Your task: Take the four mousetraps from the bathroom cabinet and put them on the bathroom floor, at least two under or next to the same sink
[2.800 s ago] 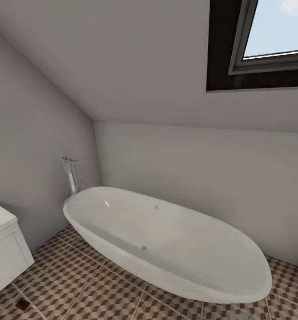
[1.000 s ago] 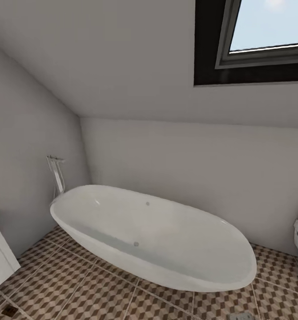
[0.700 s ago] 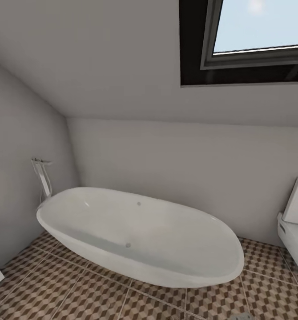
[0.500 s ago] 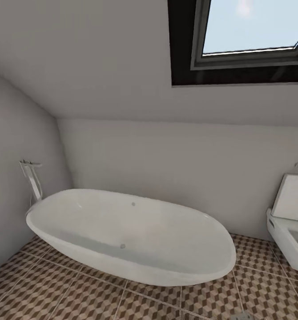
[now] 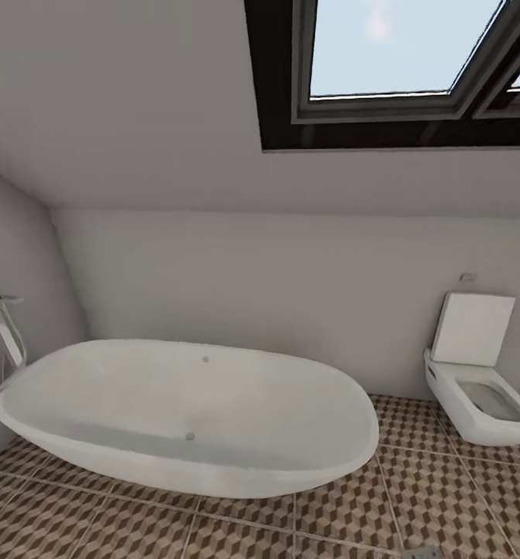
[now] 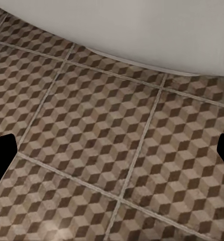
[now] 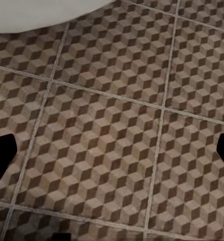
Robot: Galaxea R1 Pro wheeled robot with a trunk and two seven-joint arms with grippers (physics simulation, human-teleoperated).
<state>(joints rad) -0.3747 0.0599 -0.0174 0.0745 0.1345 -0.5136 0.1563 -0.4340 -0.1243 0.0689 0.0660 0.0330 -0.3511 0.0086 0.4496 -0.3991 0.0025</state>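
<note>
Hands: left (image 6: 112,150), right (image 7: 112,150) spread wide, empty | bathroom floor (image 5: 431,481) | bathtub (image 5: 190,411) | toilet (image 5: 477,388)

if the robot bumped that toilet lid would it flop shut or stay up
The toilet lid stands raised, leaning back near the wall, so a light bump would probably leave it up. It looks like a stiff flat slab, unlikely to bend. A pull forward could likely drop it onto the toilet.
</note>
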